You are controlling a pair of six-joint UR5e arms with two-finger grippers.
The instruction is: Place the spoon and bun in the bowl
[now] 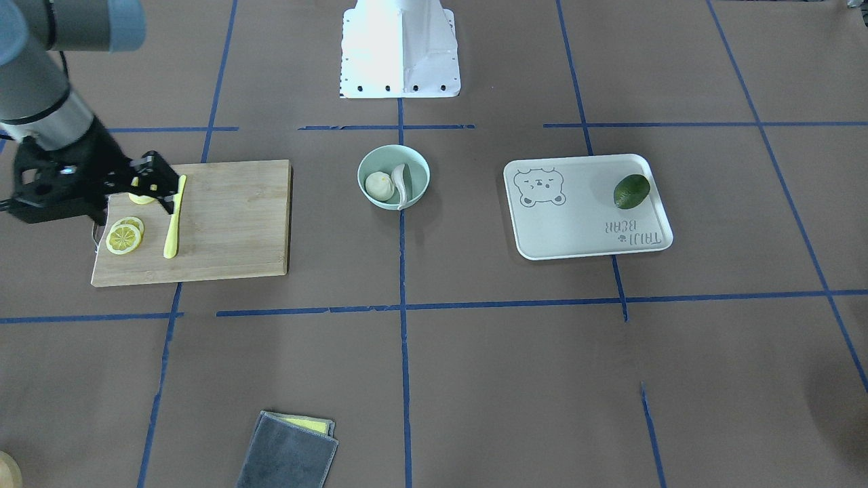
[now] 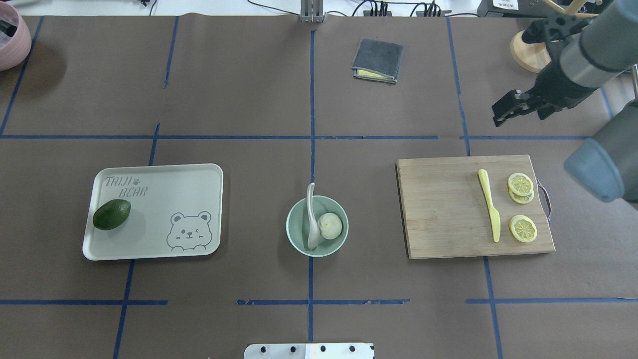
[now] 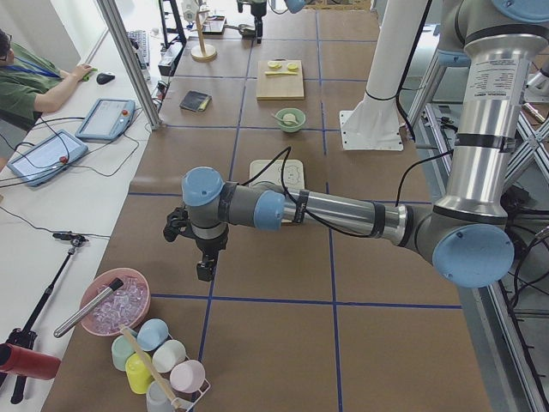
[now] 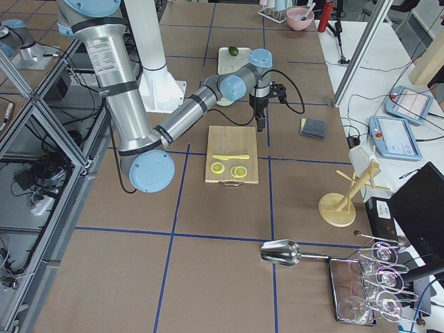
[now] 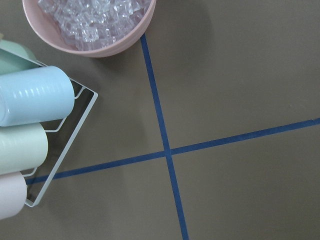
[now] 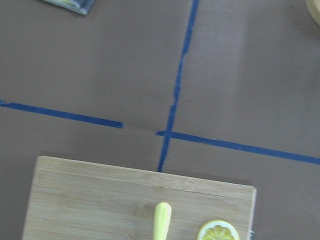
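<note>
The pale mint-green bowl (image 2: 293,234) (image 1: 419,165) stands at the table's middle. The white pleated bun (image 2: 330,225) (image 1: 380,186) lies inside it. The off-white spoon (image 2: 311,219) (image 1: 400,184) lies in it beside the bun, its handle leaning over the far rim. My right gripper (image 2: 497,113) (image 1: 169,190) hovers over the cutting board's far right corner, well away from the bowl; it looks open and empty. My left gripper (image 3: 204,270) hangs over the table's left end and shows only in the exterior left view; I cannot tell whether it is open.
A wooden cutting board (image 2: 443,209) holds a yellow knife (image 2: 489,204) and lemon slices (image 2: 522,228). A white bear-print tray (image 2: 159,199) holds an avocado (image 2: 111,214). A grey cloth (image 2: 377,60) lies at the far side. A pink bowl of ice (image 5: 90,25) and a cup rack (image 5: 30,95) sit below my left wrist.
</note>
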